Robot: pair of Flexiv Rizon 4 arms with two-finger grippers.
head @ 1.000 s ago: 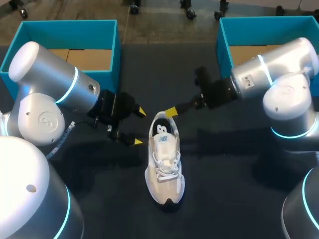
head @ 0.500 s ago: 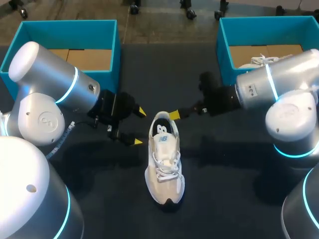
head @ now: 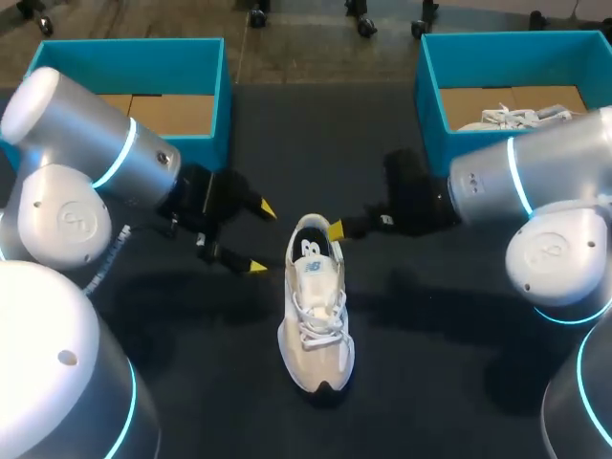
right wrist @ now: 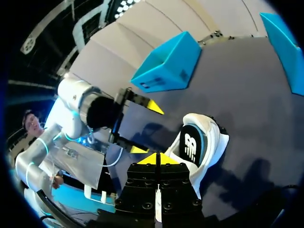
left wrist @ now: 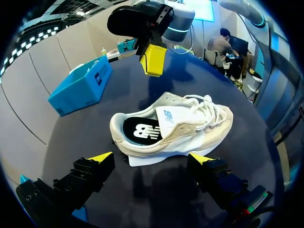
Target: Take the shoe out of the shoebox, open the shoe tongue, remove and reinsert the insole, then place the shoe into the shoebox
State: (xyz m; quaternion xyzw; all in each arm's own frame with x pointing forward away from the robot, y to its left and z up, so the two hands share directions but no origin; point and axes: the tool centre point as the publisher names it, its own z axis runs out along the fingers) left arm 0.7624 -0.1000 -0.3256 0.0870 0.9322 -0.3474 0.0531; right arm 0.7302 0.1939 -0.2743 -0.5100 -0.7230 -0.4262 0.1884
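Note:
A white and beige shoe (head: 316,306) lies upright on the dark table, heel toward the far side, laces tied, dark insole (head: 312,251) showing in its opening. My right gripper (head: 335,229) is shut with nothing between its tips, just at the heel's right rim. In the right wrist view its joined tips (right wrist: 156,159) sit beside the shoe (right wrist: 199,147). My left gripper (head: 260,238) stands open to the left of the heel, not touching it. In the left wrist view the shoe (left wrist: 175,126) lies ahead of the open left gripper (left wrist: 151,159), and the right gripper (left wrist: 153,59) hovers beyond the shoe.
An open teal shoebox (head: 222,91) stands at the back left. Another teal shoebox (head: 428,81) at the back right holds a second white shoe (head: 521,117). A flat white piece (left wrist: 142,160) sticks out under the shoe's near side.
My right gripper has closed and slid slightly right and nearer, to the heel's rim. My left arm has shifted a little to the left, its gripper still open. The shoe has not moved.

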